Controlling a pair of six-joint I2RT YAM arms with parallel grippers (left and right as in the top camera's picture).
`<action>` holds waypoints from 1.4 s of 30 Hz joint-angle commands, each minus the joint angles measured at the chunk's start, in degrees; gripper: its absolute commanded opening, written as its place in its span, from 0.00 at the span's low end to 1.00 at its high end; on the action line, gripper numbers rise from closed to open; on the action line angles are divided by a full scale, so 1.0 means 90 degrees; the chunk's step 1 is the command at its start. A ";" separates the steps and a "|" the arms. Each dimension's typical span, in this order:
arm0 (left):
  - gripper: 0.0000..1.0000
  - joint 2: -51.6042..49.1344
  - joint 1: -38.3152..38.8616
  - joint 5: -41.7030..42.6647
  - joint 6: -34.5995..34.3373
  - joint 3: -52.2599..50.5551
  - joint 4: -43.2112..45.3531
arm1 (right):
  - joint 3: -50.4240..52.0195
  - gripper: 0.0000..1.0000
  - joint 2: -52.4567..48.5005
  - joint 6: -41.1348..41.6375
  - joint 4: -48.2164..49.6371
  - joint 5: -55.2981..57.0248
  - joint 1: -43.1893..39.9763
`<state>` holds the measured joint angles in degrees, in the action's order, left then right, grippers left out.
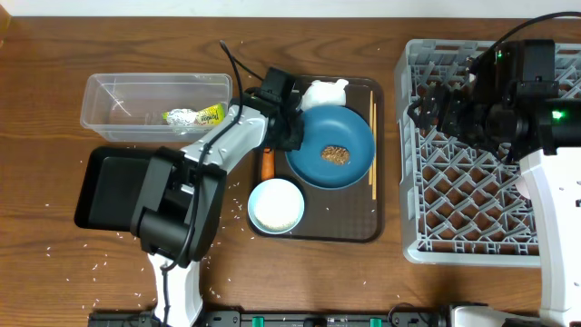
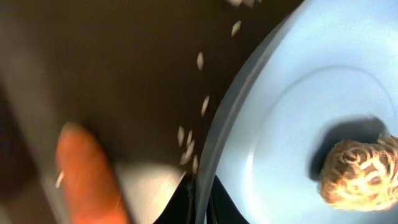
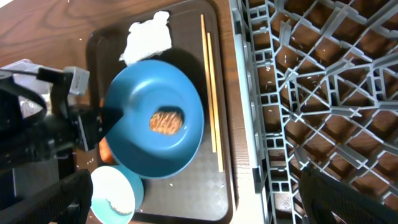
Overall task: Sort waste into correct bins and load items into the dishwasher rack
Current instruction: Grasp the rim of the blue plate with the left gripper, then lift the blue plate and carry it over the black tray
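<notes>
L tool (image 1: 294,138) pinches dk-blue dish (image 1: 356,130) at rim.

The serving tray (image 1: 349,216) sits mid-surface (image 1: 54,272). On it the dish (image 1: 352,130) holds the food lump (image 1: 338,154). The tissue (image 1: 325,92) lies at the dish's 12 o'clock, the carrot (image 1: 267,164) at 9, the bowl (image 1: 276,205) at 7 and the chopsticks (image 1: 372,145) at 3. From the serving tray, the rack (image 1: 454,209) stands at 3 o'clock, the tub (image 1: 127,98) with the wrapper (image 1: 193,116) inside at 10, and the shallow tray (image 1: 104,186) at 8.

A blue dish (image 1: 356,130), ridged brown lump (image 1: 337,154), orange carrot (image 2: 87,177), white tissue (image 1: 325,93), grey lattice rack (image 1: 454,195), dark brown tray (image 1: 359,225).
</notes>
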<state>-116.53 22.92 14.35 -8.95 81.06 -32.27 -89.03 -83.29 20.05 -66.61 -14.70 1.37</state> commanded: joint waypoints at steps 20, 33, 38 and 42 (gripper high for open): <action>0.07 0.4267 -0.1826 -0.4265 -0.0185 0.0782 -0.4755 | 0.0027 0.99 0.0002 -0.0117 0.0024 0.0039 0.0058; 0.06 0.3854 -0.2271 -0.7121 -0.2917 -0.0046 -0.6441 | 0.0027 0.99 0.0002 -0.0114 0.0357 0.0036 0.0058; 0.06 0.2917 -0.2271 -0.7861 -0.3354 -0.0056 -0.6426 | 0.0027 0.99 0.0002 -0.0114 0.0379 0.0036 0.0058; 0.06 0.2123 -0.2234 -0.8221 -0.3354 -0.0053 -0.6484 | 0.0027 0.99 0.0002 -0.0112 0.0379 0.0034 0.0058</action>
<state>-93.51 2.72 -53.04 -36.05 80.97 -90.04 -88.97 -83.29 19.90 -63.22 -14.52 1.37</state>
